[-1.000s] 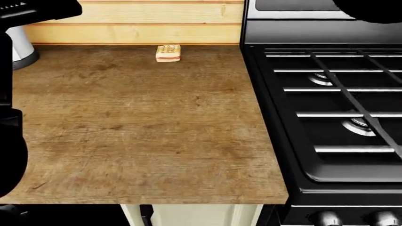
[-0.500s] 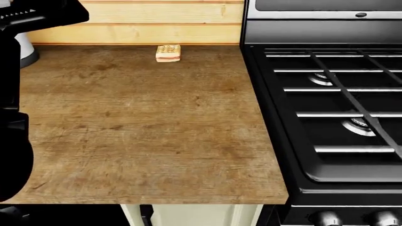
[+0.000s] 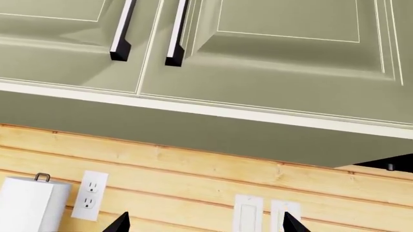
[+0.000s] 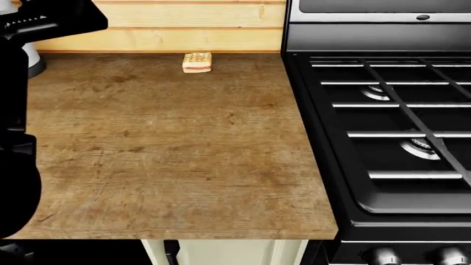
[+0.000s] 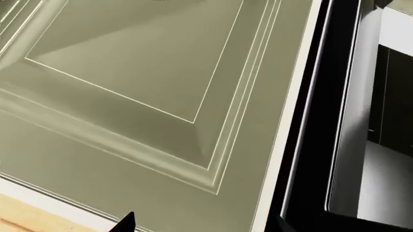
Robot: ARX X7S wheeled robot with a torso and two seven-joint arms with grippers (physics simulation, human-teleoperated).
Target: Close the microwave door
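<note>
In the right wrist view, the microwave (image 5: 308, 145) shows as a black frame with a silvery-grey panel (image 5: 351, 145) beside it, right next to an olive cabinet door (image 5: 148, 96). I cannot tell how far its door stands open. My right gripper (image 5: 203, 226) is open, one fingertip (image 5: 125, 224) over the cabinet's lower edge and the other lost against the black frame. My left gripper (image 3: 205, 224) is open and empty, its fingertips (image 3: 119, 224) wide apart in front of the wooden backsplash (image 3: 193, 179). The left arm (image 4: 15, 138) fills the head view's left edge.
Olive upper cabinets (image 3: 271, 72) with dark handles (image 3: 123, 34) hang above the backsplash, which carries an outlet (image 3: 89, 195) and switches (image 3: 248, 215). A paper towel roll (image 3: 26, 205) stands beside them. Below are a wooden counter (image 4: 169, 143), a small sponge-like block (image 4: 197, 62) and a black gas stove (image 4: 390, 127).
The right arm's dark shape has left the top right of the head view. The left arm has edged a little to the right there.
</note>
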